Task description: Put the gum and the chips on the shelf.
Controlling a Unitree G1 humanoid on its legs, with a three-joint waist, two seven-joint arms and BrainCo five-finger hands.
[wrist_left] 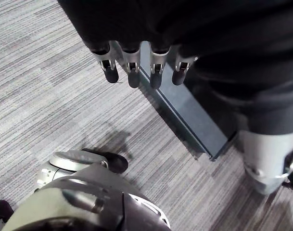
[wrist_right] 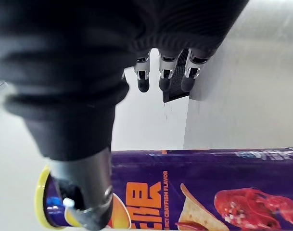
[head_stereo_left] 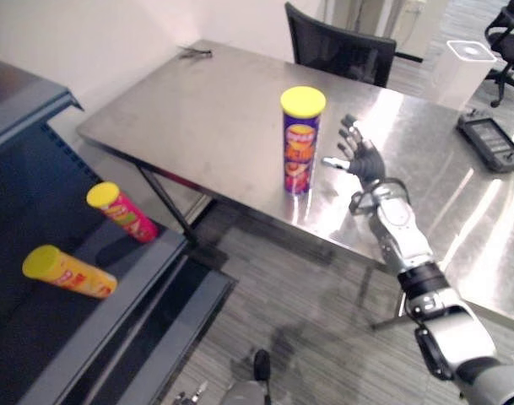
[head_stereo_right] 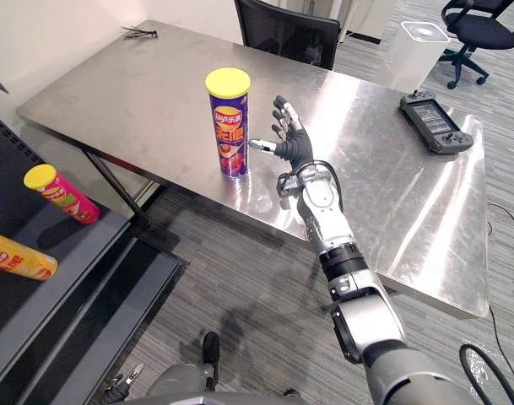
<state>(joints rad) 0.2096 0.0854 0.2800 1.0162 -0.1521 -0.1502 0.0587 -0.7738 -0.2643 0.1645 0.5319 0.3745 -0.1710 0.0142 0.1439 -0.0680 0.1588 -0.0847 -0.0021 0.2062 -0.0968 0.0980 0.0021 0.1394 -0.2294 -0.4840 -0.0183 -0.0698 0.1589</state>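
Right eye view, right hand [head_stereo_right: 297,149] spread open beside upright chips can [head_stereo_right: 231,135], near table [head_stereo_right: 138,93] front edge

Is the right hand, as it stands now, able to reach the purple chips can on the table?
Probably yes. The right hand hovers open just beside the upright purple chips can on the steel table, thumb toward it, and nothing stands between them.
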